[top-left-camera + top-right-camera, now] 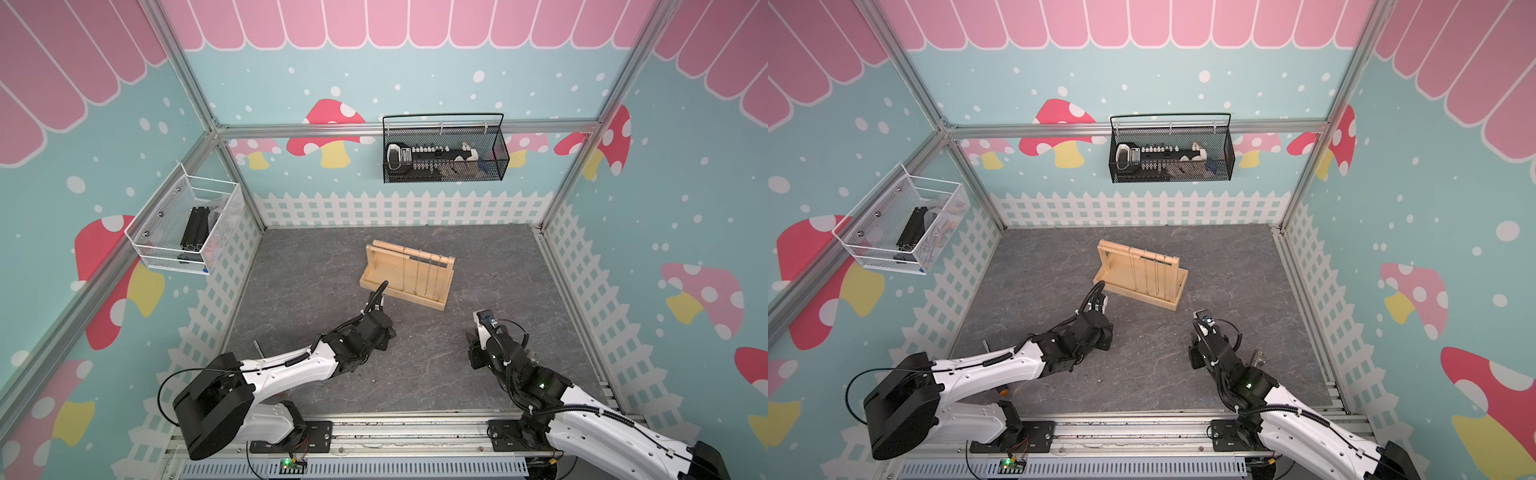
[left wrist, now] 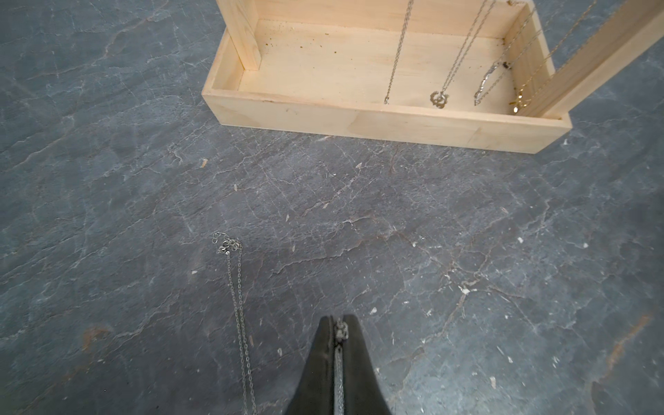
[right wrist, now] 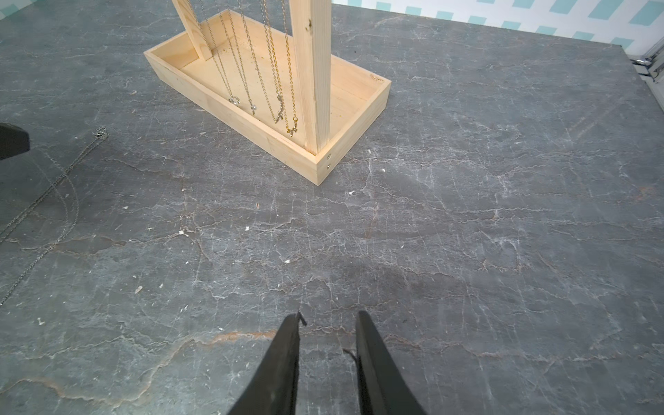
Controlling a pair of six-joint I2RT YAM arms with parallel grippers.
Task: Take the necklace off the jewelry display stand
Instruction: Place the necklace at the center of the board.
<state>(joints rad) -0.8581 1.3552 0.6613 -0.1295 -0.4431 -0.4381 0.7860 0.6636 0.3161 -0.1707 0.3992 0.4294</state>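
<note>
The jewelry display stand [image 1: 407, 274] [image 1: 1142, 274], of pale wood, stands mid-table beyond both arms. Several chains with pendants hang from its bar over the tray base [image 2: 359, 118] [image 3: 251, 125]. One silver necklace [image 2: 235, 298] [image 3: 54, 187] is off the stand, its chain stretched along the dark table. My left gripper [image 2: 339, 319] is low over the table and shut on that necklace's small pendant, pinched at the fingertips. My right gripper [image 3: 328, 319] stands open over bare table with nothing between its fingers, short of the stand's near corner.
A black wire basket [image 1: 444, 153] hangs on the back wall and a white mesh basket [image 1: 187, 224] on the left wall, both above the table. Small pale specks dot the slate surface. An aluminium rail [image 1: 374, 432] runs along the front edge.
</note>
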